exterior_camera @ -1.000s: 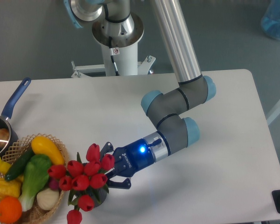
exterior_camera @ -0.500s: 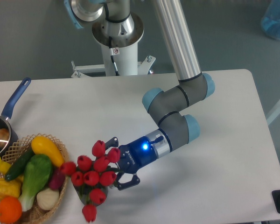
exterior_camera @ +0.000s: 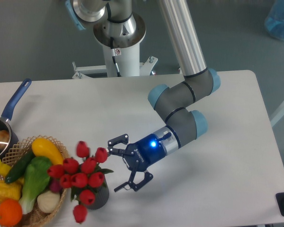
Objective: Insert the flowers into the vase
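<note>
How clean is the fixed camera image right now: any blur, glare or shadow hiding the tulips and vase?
Fixed camera: even, soft lighting with faint shadows on the table. The flowers look slightly smeared, especially the upper buds; the vase is mostly covered by them. The gripper is sharp, open and apart from the bunch, with a blue light glowing on its wrist. Glare only on the arm's metal tube.

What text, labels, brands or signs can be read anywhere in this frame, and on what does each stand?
No text in this frame is legible.
Gripper: light lettering on its dark body, too small and blurred to read.
Robot base column: a small red-and-white sticker, too small to read.
Flowers, vase, wicker basket, saucepan: no markings visible.
</note>
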Robot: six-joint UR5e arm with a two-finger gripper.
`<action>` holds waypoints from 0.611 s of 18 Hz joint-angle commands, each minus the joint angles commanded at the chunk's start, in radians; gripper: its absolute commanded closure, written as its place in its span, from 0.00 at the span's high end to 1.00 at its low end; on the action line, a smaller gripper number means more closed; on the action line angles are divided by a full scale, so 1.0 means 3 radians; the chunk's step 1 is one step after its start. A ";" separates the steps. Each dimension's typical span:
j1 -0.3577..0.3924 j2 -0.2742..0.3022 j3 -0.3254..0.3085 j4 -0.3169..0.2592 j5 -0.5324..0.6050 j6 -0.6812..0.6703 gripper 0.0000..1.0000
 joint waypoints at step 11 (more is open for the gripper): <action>0.0792 0.0495 0.0051 0.0005 0.1231 -0.0005 1.00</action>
